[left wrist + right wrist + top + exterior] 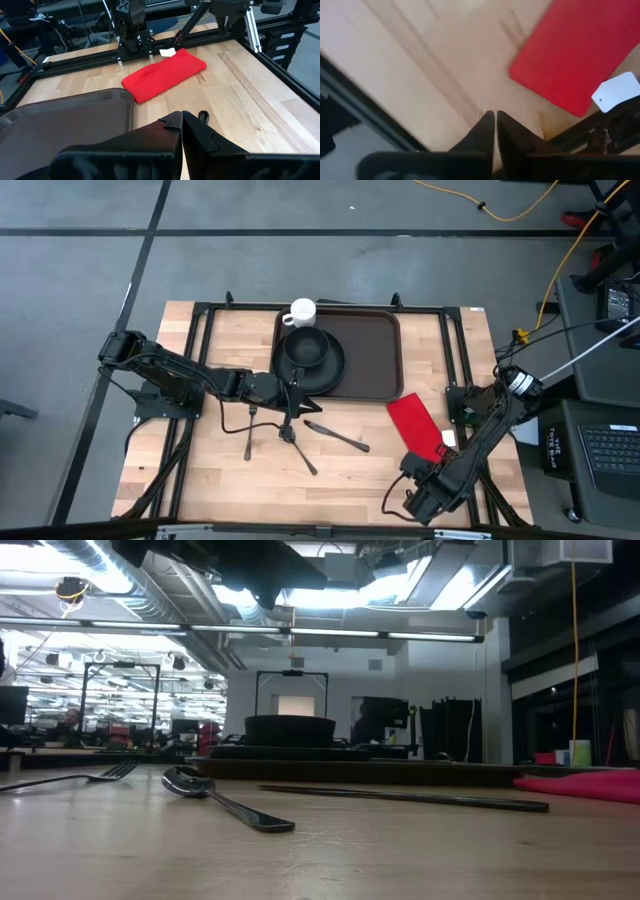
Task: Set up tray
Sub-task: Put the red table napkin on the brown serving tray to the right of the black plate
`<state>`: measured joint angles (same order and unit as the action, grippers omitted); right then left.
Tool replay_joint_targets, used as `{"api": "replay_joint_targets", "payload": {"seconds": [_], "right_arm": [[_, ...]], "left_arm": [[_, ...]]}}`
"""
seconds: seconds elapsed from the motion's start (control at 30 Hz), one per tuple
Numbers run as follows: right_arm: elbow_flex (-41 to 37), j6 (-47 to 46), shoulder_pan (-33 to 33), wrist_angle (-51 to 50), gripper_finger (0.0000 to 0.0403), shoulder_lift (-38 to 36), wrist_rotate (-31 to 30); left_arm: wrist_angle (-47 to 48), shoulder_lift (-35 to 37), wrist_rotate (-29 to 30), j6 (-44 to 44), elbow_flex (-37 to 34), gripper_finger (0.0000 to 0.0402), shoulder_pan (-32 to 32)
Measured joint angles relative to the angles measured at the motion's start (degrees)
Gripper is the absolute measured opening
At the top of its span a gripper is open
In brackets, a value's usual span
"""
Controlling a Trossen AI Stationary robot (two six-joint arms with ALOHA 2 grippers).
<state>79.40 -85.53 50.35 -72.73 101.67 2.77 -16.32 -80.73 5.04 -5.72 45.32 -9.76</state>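
The large dark brown rectangular plastic tray (pixel 365 355) with rounded corners and a raised rim lies at the far middle of the light wooden table (pixel 200 470), its long axis running across the table from left to right, and it already carries a round black plate (pixel 335 375) with a black bowl (pixel 305 348) on its left half, while a small white mug (pixel 300 312) sits at its far left corner. The left gripper (pixel 290 388), its fingers pressed together on nothing that can be seen, hangs right at the tray's near left edge beside the plate, so the tray lies just ahead of it and stretches away to its right. The right gripper (pixel 425 495) is drawn back to the near right corner of the table, its fingers likewise closed and empty, and the tray lies well apart from it, forward and to its left, beyond a folded red cloth napkin (pixel 415 425) that rests on the bare wood just off the tray's near right corner. A metal fork (pixel 248 438), spoon (pixel 298 448) and knife (pixel 338 437) lie on the table nearer than the tray. By my judgement the left arm is far the nearer to the tray and the cutlery, the right arm the nearer to the napkin
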Motion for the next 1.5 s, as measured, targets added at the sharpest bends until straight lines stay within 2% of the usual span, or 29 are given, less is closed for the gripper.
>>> {"api": "replay_joint_targets", "payload": {"seconds": [0.2,0.4,0.6,0.77,0.97,1.5], "right_arm": [[0.0,-1.28,-0.27,-0.01,0.0096,0.0,-1.31],[-0.04,-1.29,-0.16,0.95,0.0176,-0.02,-5.24],[-0.07,-0.01,0.11,-0.15,0.0225,-0.04,-5.75],[-0.07,-1.45,0.06,0.16,0.0233,-0.04,-5.73],[-0.07,-1.52,0.17,0.13,0.0223,0.55,-5.75],[-0.11,-1.35,2.6,-1.93,0.022,11.54,-5.71]], "left_arm": [[0.02,0.0,0.02,0.0,0.0,0.0004,0.0],[0.02,0.0,0.02,0.0,0.0,0.0004,0.0],[0.24,0.0,0.04,0.0,0.0,0.0004,0.0],[0.23,0.0,0.07,0.0,0.0,0.0004,0.0],[0.23,0.0,0.07,0.0,0.0,0.0004,0.0],[0.22,0.0,0.09,0.44,0.0,0.0004,0.0]]}}
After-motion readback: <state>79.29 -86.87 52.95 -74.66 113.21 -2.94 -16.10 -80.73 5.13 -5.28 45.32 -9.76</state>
